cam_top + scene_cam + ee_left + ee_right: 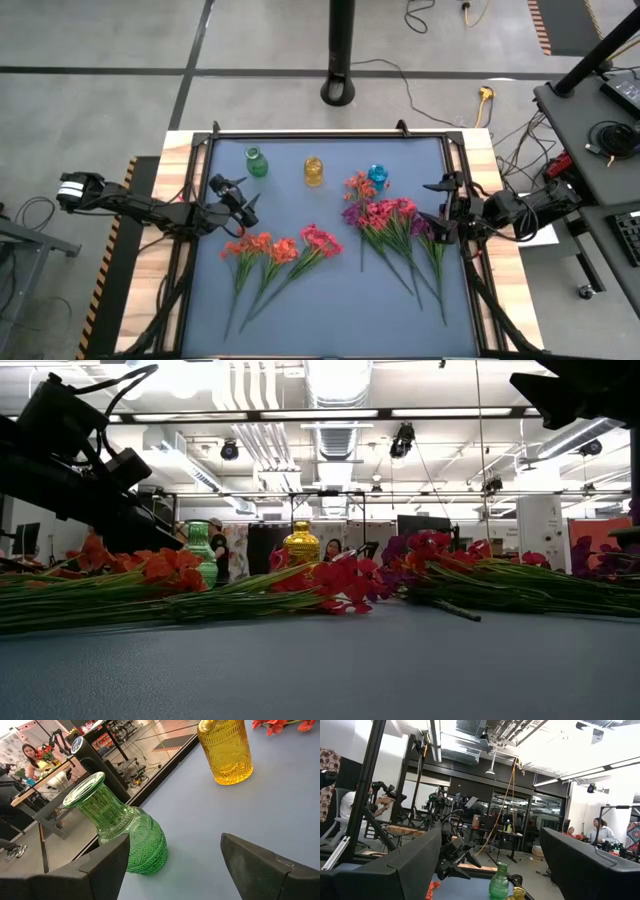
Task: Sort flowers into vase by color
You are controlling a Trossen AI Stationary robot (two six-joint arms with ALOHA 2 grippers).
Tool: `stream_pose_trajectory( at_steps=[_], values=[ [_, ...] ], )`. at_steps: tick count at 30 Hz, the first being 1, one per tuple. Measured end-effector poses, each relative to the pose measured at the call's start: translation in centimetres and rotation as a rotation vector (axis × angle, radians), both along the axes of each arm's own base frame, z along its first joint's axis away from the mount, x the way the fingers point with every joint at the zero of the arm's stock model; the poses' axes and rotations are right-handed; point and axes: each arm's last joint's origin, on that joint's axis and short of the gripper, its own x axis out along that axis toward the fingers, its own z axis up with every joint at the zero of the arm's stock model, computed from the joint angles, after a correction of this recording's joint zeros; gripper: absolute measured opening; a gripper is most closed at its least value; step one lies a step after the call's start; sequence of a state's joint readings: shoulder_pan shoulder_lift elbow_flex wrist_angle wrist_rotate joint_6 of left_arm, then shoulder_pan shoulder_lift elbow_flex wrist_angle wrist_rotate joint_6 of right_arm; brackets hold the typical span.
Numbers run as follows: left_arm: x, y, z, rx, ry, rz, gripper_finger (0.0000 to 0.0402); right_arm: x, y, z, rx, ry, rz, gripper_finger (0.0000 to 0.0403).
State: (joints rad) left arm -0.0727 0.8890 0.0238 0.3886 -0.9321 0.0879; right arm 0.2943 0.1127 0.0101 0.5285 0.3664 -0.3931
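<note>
Nothing sorted yet: all flowers lie mid-frame, 3 vases above stand empty; left gripper and right gripper both gape, holding nothing.

Green glass vase lower left, upright. Yellow vase upper right. Orange-red blossoms top right corner. Left gripper fingers spread.

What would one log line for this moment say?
left gripper: open, empty, near green vase | right gripper: open, empty, beside flowers | flowers on mat, vases empty
</note>
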Motion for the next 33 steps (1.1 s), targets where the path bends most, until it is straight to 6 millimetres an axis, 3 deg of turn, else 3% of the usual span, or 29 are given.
stream_pose_trajectory(
  at_steps=[6,11,13,19,23,27,30,33],
  values=[
    [0.1,0.0,0.2,-0.021,-0.043,0.004,0.0294,0.0,0.0,0.0,0.0,0.0,0.0,0.0331],
    [1.3,-0.4,3.2,-0.64,-0.929,-0.025,0.0294,0.0,0.0,0.0,0.0,0.0,0.0,0.0331],
    [1.5,-0.5,4.2,-0.718,-1.061,-0.092,0.0294,0.0,0.0,0.0,0.039,-0.004,0.018,0.0331],
    [3.5,-1.9,8.5,-0.659,-1.005,-0.498,0.0294,0.0,0.0,0.0,0.52,-0.061,0.217,0.0331],
    [5.3,-2.4,12.0,-0.564,-0.999,-0.615,0.0294,-0.1,-0.4,0.2,0.593,-0.099,0.13,0.0331],
    [7.2,-3.0,14.8,-0.635,-0.919,-0.719,0.0294,0.3,-0.4,-0.1,0.632,-0.025,0.036,0.0331],
    [8.7,-3.3,16.4,-0.698,-0.712,-0.639,0.0294,0.8,-0.4,0.6,0.681,-0.011,0.004,0.0331],
    [9.7,-4.2,16.6,-0.792,-0.428,-0.398,0.0294,1.3,-0.3,2.0,0.682,0.013,0.0,0.0331]
  ],
)
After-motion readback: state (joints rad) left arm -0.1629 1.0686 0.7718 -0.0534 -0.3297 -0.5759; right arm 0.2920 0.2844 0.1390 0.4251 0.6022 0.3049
